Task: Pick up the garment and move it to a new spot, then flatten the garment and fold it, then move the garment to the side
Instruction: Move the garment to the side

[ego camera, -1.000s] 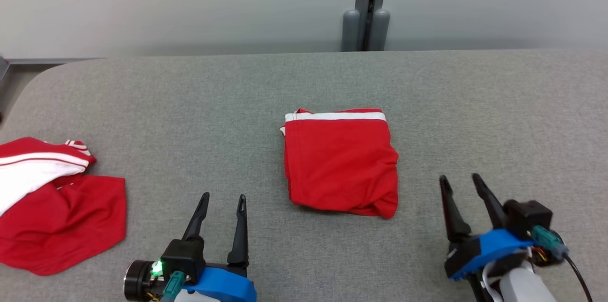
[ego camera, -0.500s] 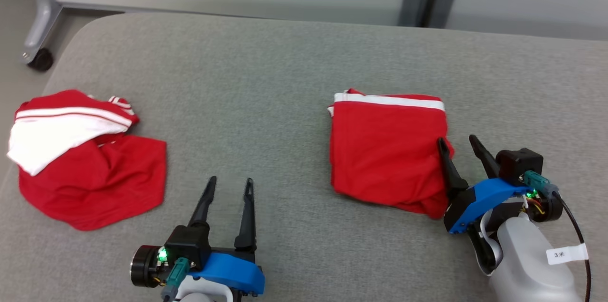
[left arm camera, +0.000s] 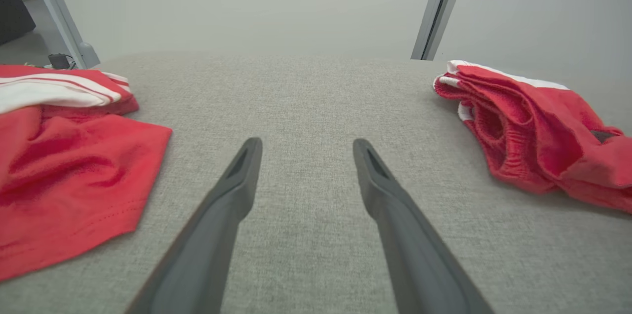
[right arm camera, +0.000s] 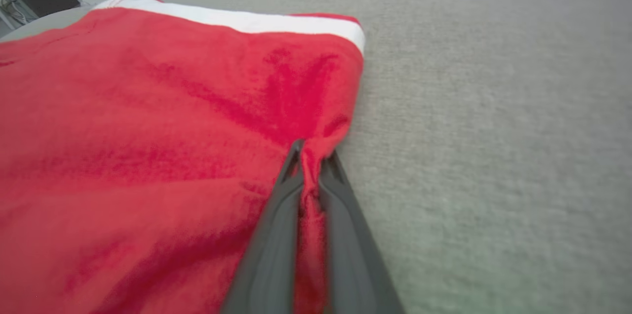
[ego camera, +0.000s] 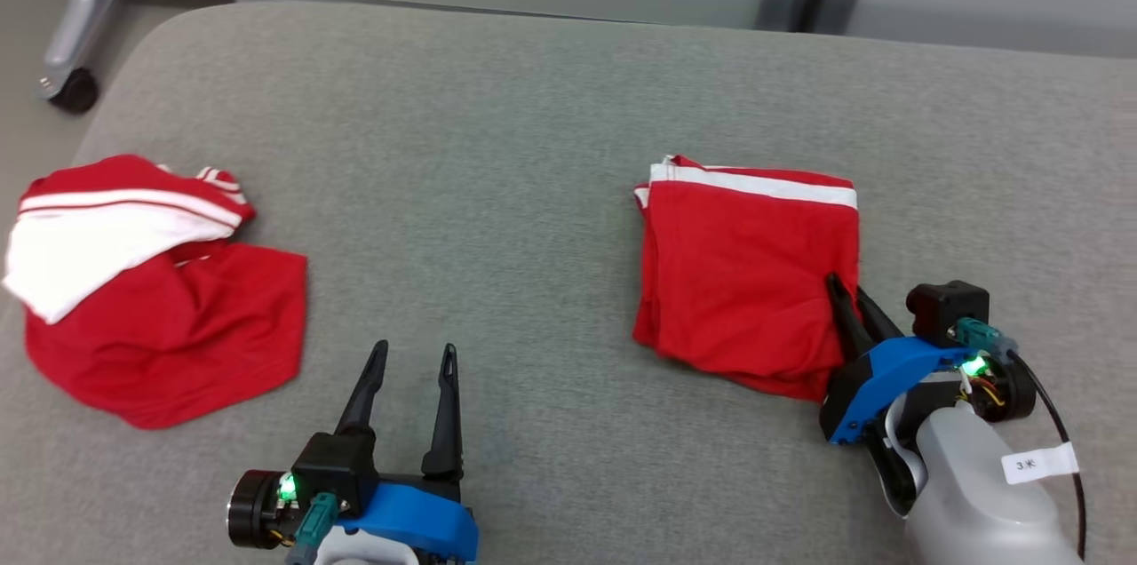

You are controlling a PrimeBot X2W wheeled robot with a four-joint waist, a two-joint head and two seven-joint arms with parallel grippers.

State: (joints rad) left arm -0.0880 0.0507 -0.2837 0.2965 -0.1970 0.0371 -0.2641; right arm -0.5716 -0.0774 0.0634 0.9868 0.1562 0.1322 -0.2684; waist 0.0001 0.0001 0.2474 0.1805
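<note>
Counting two red garments here, folded garment [ego camera: 746, 272] and crumpled garment [ego camera: 169, 325]. Two grippers as well, left gripper [ego camera: 416, 346] and right gripper [ego camera: 846, 288], two dark fingers [ego camera: 362, 394] apiece. Just one grey table [ego camera: 533, 147], one caster wheel [ego camera: 73, 91], one white tag [ego camera: 1035, 464].

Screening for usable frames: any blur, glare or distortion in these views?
Head view: sharp, evenly lit, no glare. Left wrist view: wide-angle stretch, left gripper looms large. Right wrist view: garment soft-focused near the right gripper pinching it.
</note>
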